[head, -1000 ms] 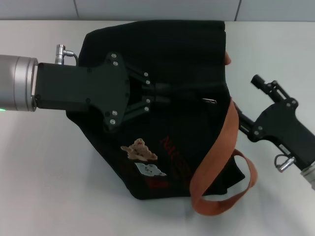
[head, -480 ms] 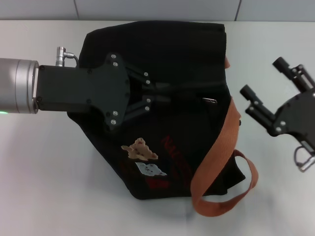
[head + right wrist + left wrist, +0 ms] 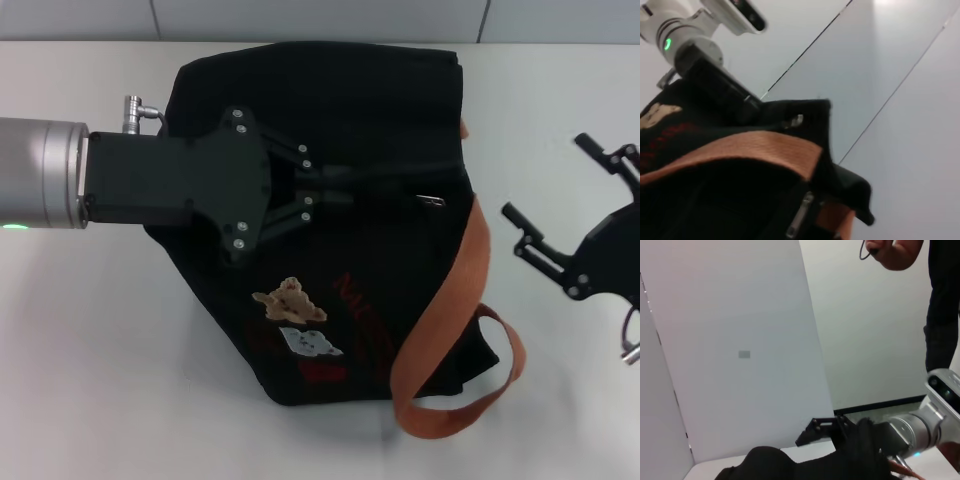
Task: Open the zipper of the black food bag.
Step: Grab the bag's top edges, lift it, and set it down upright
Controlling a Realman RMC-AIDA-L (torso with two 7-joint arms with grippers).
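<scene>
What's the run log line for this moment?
left gripper: shut on black food bag top | right gripper: open, beside bag | zipper pull: ungrasped

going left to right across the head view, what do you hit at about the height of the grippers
left gripper, shut on the black food bag → small silver pull of the zipper → orange-brown strap handle → bare white table → right gripper, open and clear of the bag

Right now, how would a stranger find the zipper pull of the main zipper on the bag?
Find the boxy black fabric bag on the white table. Just ahead of the left claw lies a small silver metal pull, beside the orange-brown strap; it is the only shiny piece there.
</scene>
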